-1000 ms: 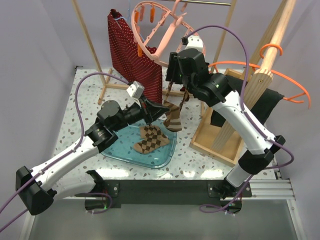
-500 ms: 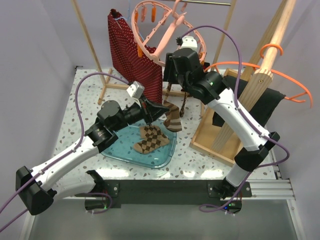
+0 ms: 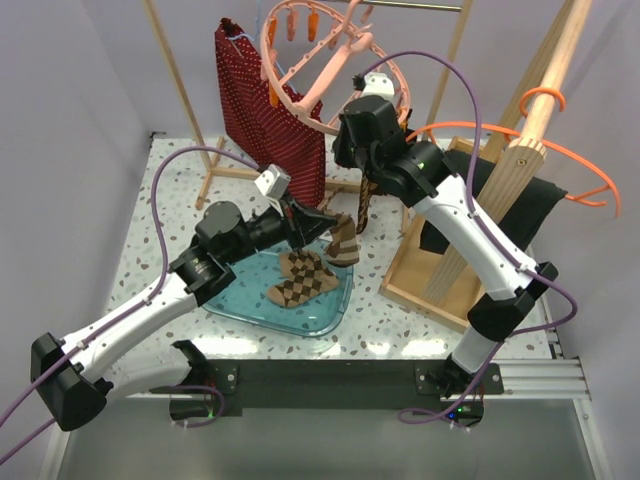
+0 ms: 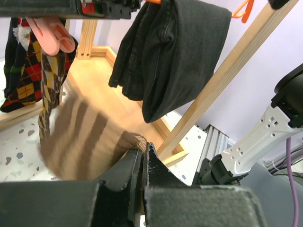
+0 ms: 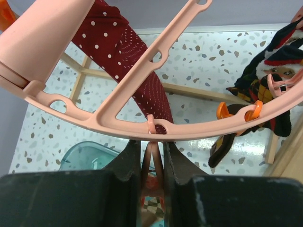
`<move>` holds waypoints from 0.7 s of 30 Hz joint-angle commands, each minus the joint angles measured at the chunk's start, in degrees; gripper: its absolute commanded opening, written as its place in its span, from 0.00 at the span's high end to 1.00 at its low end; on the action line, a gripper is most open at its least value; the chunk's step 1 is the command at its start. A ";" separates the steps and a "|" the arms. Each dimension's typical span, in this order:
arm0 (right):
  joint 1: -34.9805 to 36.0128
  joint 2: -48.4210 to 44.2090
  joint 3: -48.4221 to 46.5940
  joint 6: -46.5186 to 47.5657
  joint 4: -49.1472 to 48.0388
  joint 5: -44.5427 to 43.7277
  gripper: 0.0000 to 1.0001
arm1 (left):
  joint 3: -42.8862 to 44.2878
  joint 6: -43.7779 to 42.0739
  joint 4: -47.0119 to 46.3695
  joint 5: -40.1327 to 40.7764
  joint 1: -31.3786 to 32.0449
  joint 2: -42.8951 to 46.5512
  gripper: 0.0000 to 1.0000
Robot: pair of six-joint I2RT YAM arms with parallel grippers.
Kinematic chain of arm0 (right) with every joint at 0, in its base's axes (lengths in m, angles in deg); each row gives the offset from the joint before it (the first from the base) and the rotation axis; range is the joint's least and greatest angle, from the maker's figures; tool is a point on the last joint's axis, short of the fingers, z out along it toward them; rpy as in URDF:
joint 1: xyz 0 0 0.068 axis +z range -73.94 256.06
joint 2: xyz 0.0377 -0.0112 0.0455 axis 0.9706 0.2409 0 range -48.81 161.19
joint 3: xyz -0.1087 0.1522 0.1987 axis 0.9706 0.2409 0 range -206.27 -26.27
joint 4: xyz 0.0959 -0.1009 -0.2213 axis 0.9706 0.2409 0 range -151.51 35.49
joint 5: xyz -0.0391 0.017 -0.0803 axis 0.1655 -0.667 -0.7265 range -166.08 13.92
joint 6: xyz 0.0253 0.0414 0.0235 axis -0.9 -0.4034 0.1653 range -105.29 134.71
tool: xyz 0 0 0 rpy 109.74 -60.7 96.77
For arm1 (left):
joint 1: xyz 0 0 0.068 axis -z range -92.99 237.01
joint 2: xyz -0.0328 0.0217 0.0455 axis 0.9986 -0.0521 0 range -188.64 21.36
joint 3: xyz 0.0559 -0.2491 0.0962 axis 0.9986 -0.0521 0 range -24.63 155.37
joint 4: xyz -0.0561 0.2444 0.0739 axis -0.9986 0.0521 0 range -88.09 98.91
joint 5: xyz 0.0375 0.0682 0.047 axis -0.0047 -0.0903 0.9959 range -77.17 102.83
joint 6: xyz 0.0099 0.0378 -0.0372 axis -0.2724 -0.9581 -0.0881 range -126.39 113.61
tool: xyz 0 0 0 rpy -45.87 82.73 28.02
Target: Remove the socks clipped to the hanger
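The salmon-pink hanger [image 3: 322, 88] hangs at the back and its ring [image 5: 156, 128] crosses the right wrist view. My right gripper [image 3: 362, 148] [image 5: 152, 147] is up under the ring, shut on a pink peg [image 5: 153, 161]. My left gripper [image 3: 326, 228] [image 4: 143, 152] is shut on the cuff of a brown striped sock [image 3: 343, 240] [image 4: 80, 137], which is motion-blurred. A brown checkered sock [image 3: 300, 281] lies in the tray. A narrow checkered sock [image 4: 47, 94] hangs under a pink peg [image 4: 52, 35]. Dark socks with red and yellow [image 5: 267, 80] [image 4: 21, 66] stay clipped.
A teal tray [image 3: 240, 300] sits on the speckled table below my left gripper. A red white-dotted garment [image 3: 262, 100] hangs at the back left. A wooden rack [image 3: 520, 150] with a black cloth [image 4: 170, 47] and a thin orange hanger [image 3: 560, 150] stands at the right.
My right gripper closed on a peg. The brown sock in my left gripper hangs much as before. The left arm barely moved.
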 commanded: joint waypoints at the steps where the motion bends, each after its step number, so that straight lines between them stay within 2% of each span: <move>1: -0.46 -1.01 -0.03 -0.88 -1.72 0.54 1.00 | -1.12 -1.73 1.01 0.99 -0.18 2.20 1.00; 5: -0.63 -1.01 0.24 -0.97 -1.81 1.16 1.00 | -2.09 -1.74 3.12 2.83 -0.26 3.43 1.00; 12: -0.72 -1.80 1.20 -1.06 -2.33 1.68 1.00 | -4.81 -0.16 12.16 7.40 -0.26 5.62 1.00; 18: -0.81 -2.42 1.99 -1.24 -2.86 2.48 1.00 | -8.59 2.21 19.90 16.10 -0.26 12.12 1.00; 19: -0.81 -2.42 2.34 -1.32 -3.04 2.65 1.00 | -9.55 2.57 20.18 17.94 -0.26 13.78 0.94; 20: -0.72 -2.42 2.52 -1.24 -3.21 2.83 1.00 | -9.99 2.66 20.35 17.95 -0.26 14.23 0.76; 21: -0.72 -2.51 2.61 -1.41 -3.30 2.83 1.00 | -10.26 2.75 20.53 19.43 -0.35 14.59 0.68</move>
